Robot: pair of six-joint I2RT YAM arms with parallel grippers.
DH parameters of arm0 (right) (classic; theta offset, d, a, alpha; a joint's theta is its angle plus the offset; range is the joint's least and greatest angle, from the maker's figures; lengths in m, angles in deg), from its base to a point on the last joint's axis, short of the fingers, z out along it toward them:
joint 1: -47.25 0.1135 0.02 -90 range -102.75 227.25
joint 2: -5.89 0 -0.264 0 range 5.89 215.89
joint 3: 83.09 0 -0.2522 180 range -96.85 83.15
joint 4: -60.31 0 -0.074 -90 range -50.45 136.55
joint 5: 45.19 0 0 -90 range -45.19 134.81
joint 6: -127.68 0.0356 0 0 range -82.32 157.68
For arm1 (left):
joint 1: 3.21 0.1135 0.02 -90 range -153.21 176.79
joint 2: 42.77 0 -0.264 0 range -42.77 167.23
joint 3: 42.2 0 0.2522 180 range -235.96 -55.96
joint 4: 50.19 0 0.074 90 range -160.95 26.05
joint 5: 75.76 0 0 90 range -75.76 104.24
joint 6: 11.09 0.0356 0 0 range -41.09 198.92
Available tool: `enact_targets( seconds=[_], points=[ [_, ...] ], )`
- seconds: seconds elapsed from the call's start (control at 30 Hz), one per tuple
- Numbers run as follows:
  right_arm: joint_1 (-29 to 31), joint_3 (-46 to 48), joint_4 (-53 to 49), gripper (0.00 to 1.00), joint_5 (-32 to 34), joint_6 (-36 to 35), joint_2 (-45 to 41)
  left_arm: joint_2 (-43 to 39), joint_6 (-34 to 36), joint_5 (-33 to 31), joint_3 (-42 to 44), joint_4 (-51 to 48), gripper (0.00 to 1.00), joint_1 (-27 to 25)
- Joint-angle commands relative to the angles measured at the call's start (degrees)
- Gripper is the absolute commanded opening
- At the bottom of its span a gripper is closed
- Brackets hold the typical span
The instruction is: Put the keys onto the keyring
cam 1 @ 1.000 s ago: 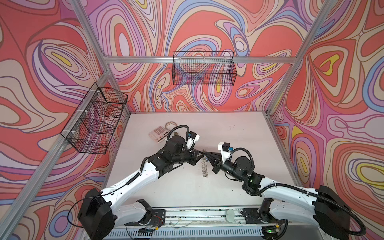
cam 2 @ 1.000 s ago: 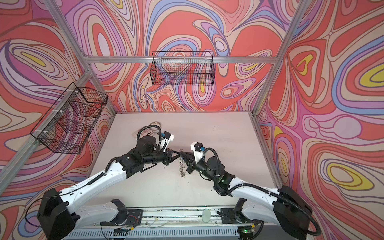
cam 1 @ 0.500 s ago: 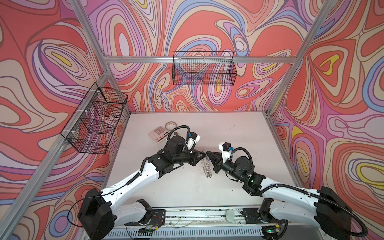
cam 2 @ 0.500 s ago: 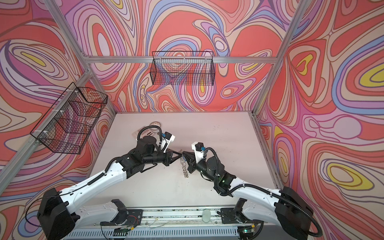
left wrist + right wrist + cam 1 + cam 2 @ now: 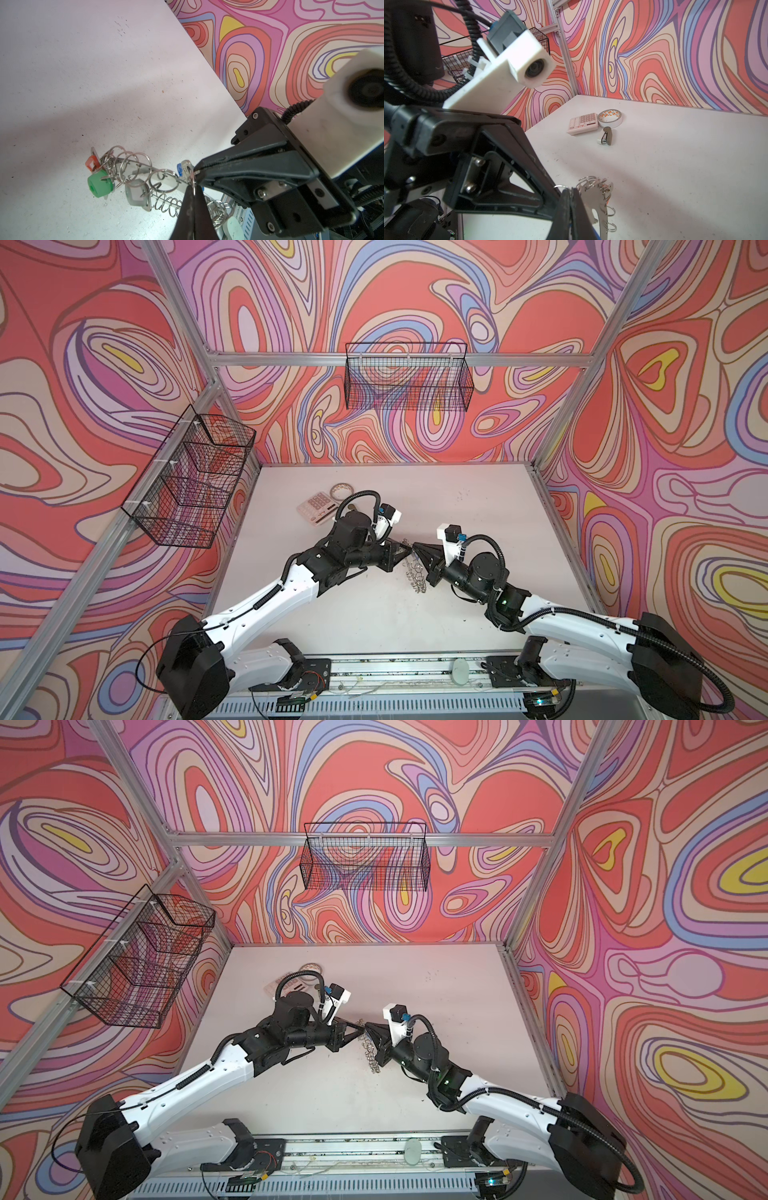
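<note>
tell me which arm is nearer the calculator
Left. The left arm has its wrist close by the calculator, at the table's far left in both top views. The right arm reaches in from the other side and stops near mid-table.

The keyring (image 5: pixel 164 178) is gleaming as bare polished metal with shiny wire loops, and the keys (image 5: pixel 136 193) are wearing smooth plastic tags. The table (image 5: pixel 83 83) is looking matt and faintly speckled. Toward its 11 o'clock, a smooth-sided tape roll (image 5: pixel 609 118) is sitting beside a hard plastic calculator (image 5: pixel 582 123).
</note>
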Motion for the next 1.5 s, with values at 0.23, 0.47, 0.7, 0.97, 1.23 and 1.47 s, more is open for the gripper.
enact_targets(
  seconds=[0.23,0.47,0.7,0.97,1.23,1.47],
  points=[
    [0.91,-0.43,3.25,0.0,-2.82,-1.41,0.48,2.11,-0.09,2.33,-3.42,-1.37,0.0,-0.99],
    [1.14,-0.3,2.9,0.0,-2.07,-1.6,1.09,2.4,-0.09,2.64,-3.88,-1.69,0.0,-0.93],
    [1.28,-0.65,0.27,0.0,3.78,-0.98,0.84,1.75,-0.16,2.52,-3.62,-1.34,0.0,-0.99],
    [1.27,-0.65,-2.97,0.0,9.2,1.25,0.11,0.62,0.34,0.85,-2.31,0.07,0.0,-1.02],
    [1.27,-0.3,-3.69,0.0,11.08,2.7,-0.04,-0.41,0.35,-0.79,-1.38,1.06,0.0,-1.1],
    [1.3,0.38,-3.66,0.0,10.63,4.01,0.12,-1.11,-0.07,-2.25,-0.3,2.85,0.0,-1.33]
  ],
)
